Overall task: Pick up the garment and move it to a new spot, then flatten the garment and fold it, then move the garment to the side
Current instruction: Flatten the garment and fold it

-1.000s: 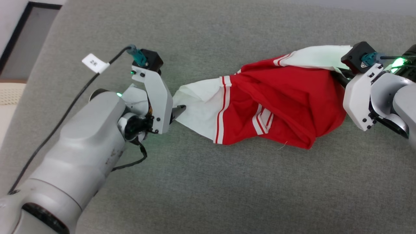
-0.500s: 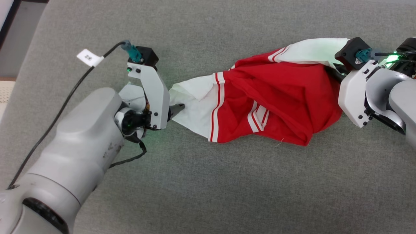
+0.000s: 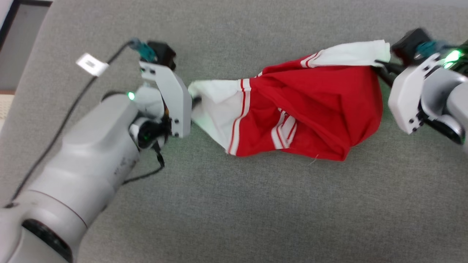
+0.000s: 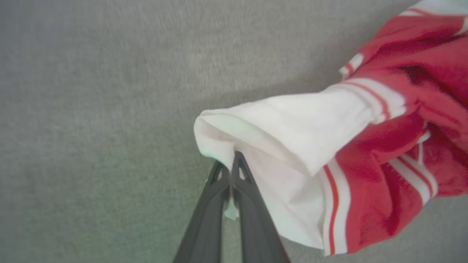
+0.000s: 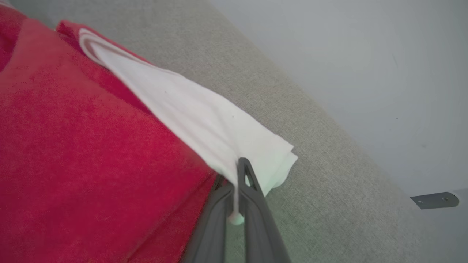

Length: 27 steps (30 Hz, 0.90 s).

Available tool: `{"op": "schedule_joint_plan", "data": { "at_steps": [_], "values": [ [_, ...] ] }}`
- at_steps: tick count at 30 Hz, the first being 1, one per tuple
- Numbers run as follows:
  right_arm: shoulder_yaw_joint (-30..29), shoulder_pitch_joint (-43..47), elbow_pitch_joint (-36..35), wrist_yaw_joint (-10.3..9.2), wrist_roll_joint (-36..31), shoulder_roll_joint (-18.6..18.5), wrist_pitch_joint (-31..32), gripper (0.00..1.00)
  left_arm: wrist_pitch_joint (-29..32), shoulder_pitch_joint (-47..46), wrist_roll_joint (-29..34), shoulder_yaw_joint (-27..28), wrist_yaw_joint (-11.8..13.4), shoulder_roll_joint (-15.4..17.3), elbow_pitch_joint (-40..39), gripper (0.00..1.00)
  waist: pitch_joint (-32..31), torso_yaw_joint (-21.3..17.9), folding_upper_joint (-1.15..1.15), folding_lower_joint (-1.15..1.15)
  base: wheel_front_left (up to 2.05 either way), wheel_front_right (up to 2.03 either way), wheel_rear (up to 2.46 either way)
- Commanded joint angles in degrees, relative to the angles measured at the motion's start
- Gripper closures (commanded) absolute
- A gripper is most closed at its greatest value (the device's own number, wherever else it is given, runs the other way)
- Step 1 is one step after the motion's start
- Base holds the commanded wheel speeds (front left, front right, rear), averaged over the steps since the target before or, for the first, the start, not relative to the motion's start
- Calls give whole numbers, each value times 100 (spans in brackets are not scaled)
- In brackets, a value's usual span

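Between the two grippers, the garment (image 3: 321,109) is stretched across the grey fabric surface (image 3: 234,212), its red body bunched in folds. The left gripper (image 3: 195,101) has its dark fingers pinched tight on the edge of one white sleeve (image 4: 285,124), with a scrap of cloth squeezed between them. Striped trim and red cloth spread away beyond its fingertips. The right gripper (image 3: 383,68) is clamped the same way on the other white sleeve (image 5: 204,124), and the red cloth lies beside its fingers.
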Motion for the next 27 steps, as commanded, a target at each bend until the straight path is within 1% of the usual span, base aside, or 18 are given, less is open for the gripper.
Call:
{"op": "schedule_joint_plan", "data": {
  "at_steps": [1,8,13,14,16,19,21,27],
  "values": [
    [-129,-59,53,-7,156,-35,-75,100,-276,-128,37,25,-13,79,-43,100,-101,-20,0,0,0,0,0],
    [-556,-150,341,-7,525,-269,-280,100,-1458,-477,295,-45,-12,218,30,100,-361,-121,0,0,0,0,0],
    [-991,-152,528,-7,998,-386,-306,100,-2200,-765,503,-130,-12,145,187,100,-414,-244,0,0,0,0,0],
    [-991,-152,528,-7,998,-386,-306,100,-2200,-765,503,-130,-12,145,187,100,-414,-244,0,0,0,0,0],
    [-1140,-59,554,-7,1242,-392,-265,100,-2411,-842,575,-203,-12,120,227,100,-430,-304,0,0,0,0,0],
    [-1216,13,539,-7,1402,-468,-263,100,-2662,-964,632,-282,-10,111,326,100,-439,-379,0,0,0,0,0],
    [-1304,89,503,-7,1558,-439,-242,100,-2768,-1003,635,-336,-10,75,393,100,-447,-413,0,0,0,0,0],
    [-1282,272,349,-7,1697,-475,-205,100,-2843,-1053,530,-523,-10,63,435,100,-465,-464,0,0,0,0,0]
  ]
}}
